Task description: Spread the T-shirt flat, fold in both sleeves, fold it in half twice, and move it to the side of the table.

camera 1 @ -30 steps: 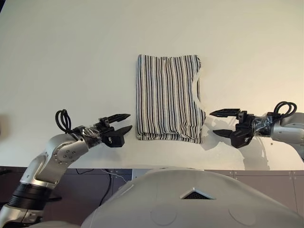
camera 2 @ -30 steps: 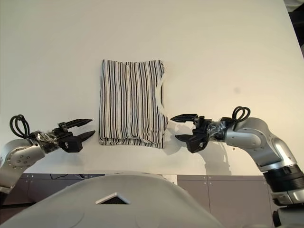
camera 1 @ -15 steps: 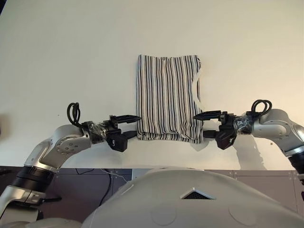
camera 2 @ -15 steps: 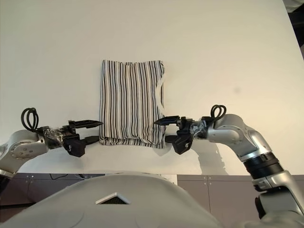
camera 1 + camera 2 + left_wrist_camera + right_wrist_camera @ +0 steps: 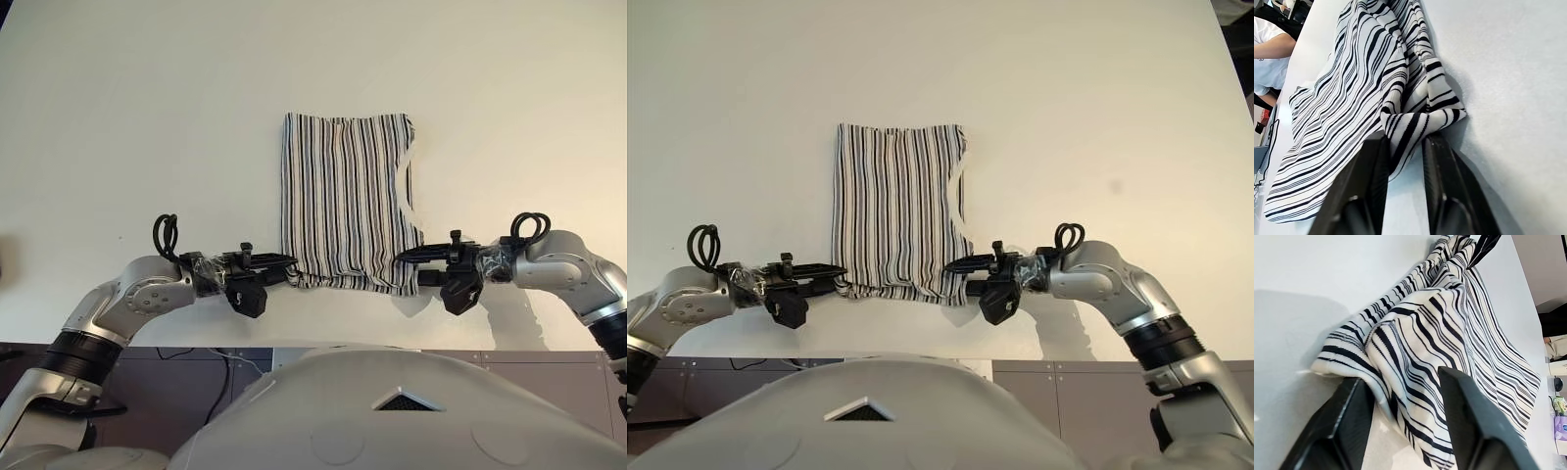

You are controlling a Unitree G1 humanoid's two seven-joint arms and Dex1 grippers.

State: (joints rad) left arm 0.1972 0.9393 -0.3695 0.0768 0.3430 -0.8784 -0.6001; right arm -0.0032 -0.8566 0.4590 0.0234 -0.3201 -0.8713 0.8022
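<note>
While the shirt (image 5: 345,201) lies folded into a tall striped rectangle at centre frame on the white surface (image 5: 137,117), both arms sit low at its bottom edge.

Left gripper (image 5: 286,269): at the shirt's lower-left corner, pointing toward frame right. Jaws nearly closed. In the left wrist view the fingers (image 5: 1376,181) pinch a bunched fold of the corner between them, cloth touching both.

Right gripper (image 5: 404,266): at the lower-right corner, pointing toward frame left. Jaws stand wider than the left pair. In the right wrist view the fingers (image 5: 1462,401) bracket a thick, layered wad of the corner that fills the gap. How firm the pinch is cannot be told.

Shirt: flat over most of its area, stripes running up-down. White neckline trim shows along the right edge. Bottom corners are rumpled where the jaws meet them.
</note>
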